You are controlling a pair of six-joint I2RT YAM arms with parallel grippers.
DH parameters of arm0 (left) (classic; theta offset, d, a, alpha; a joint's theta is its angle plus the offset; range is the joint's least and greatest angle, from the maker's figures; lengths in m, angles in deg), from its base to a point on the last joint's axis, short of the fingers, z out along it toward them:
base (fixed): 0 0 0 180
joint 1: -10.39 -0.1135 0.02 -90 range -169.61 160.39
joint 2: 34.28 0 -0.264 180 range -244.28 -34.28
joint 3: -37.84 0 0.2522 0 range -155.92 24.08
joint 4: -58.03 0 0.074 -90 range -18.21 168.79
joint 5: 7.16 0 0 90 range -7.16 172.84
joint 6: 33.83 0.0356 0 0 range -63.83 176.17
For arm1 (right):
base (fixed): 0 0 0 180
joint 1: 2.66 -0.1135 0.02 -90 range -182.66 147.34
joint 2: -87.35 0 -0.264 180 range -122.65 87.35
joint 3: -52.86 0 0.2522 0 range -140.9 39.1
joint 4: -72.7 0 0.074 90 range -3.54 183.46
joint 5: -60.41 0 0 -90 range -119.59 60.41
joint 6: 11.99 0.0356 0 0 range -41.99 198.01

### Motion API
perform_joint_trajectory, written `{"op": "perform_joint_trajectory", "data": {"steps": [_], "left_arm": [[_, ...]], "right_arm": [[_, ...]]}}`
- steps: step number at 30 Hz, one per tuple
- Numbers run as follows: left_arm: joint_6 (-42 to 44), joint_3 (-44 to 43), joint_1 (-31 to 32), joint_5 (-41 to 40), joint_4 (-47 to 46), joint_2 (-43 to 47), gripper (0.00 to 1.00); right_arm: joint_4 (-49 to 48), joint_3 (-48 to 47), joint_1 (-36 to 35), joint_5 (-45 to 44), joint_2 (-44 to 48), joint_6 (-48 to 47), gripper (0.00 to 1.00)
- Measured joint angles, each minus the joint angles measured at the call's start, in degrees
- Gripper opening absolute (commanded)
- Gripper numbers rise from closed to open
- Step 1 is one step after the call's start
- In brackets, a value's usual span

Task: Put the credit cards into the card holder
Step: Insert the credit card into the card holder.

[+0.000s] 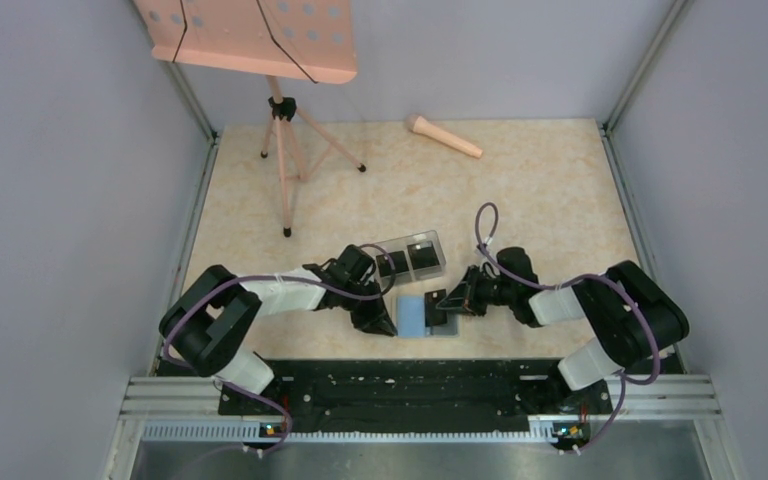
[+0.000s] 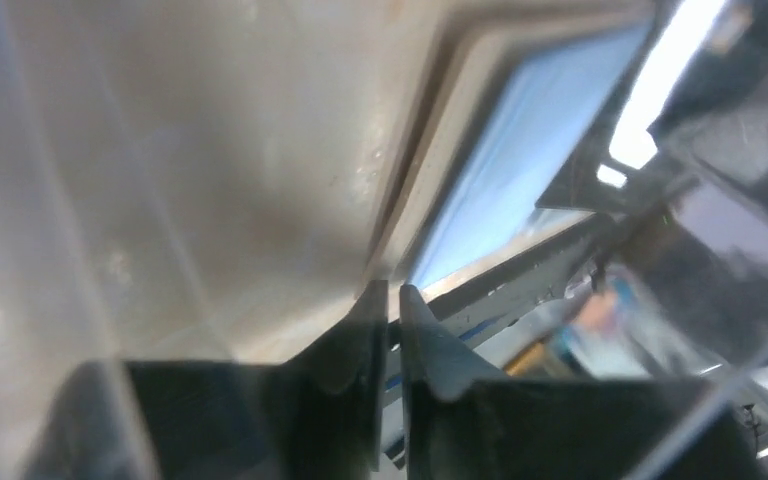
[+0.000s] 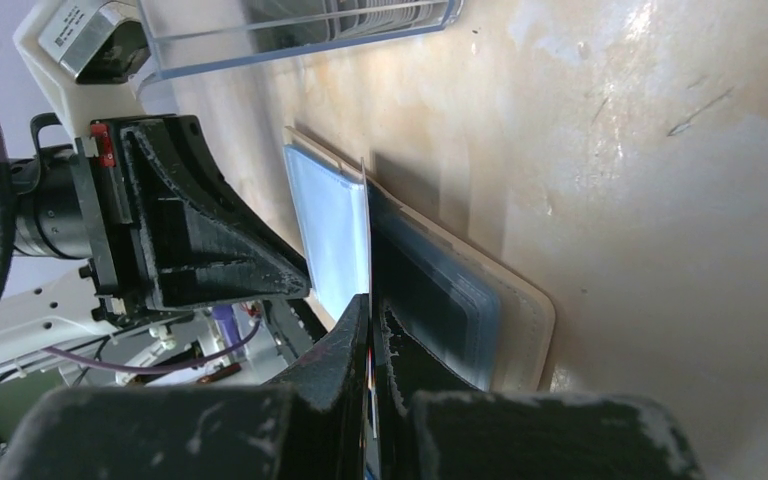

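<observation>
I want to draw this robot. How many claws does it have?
2. The left claw is at the left edge of the open card holder, and the right claw is at its right edge. Both show from above, so none looks hidden.

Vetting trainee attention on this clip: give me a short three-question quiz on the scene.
1. Where does the long clear plastic box lie relative to the beige folding card holder with light blue inside? A) nearer the robot B) farther from the robot C) on top of it
2. True or false: the card holder lies folded shut.
3. Fill in: the right end effector has its jaws ____.
Key: 1 B; 2 false; 3 shut.
</observation>
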Motion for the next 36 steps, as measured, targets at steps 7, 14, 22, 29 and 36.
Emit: {"op": "perform_joint_trajectory", "data": {"steps": [7,14,22,29,36], "left_arm": [[5.5,-3.9,0.3,-5.9,11.8,3.7,0.29],[6.6,-3.5,0.3,-8.1,12.2,6.1,0.0],[4.5,-1.4,0.4,-7.1,8.9,2.9,0.0],[3.9,-1.3,0.5,-5.7,8.2,2.2,0.0],[4.0,-1.3,0.5,-5.2,7.6,1.9,0.0]], "right_arm": [[-0.2,-0.1,-0.2,-0.2,-0.7,0.5,0.0],[-0.6,-0.5,-1.0,-0.8,-1.7,0.6,0.0],[-3.5,-3.0,-3.8,-1.0,-5.7,2.6,0.0],[-7.1,-3.4,-5.3,-1.1,-8.3,6.1,0.0],[-4.6,-3.5,-5.5,-1.0,-7.4,5.5,0.0]]}}
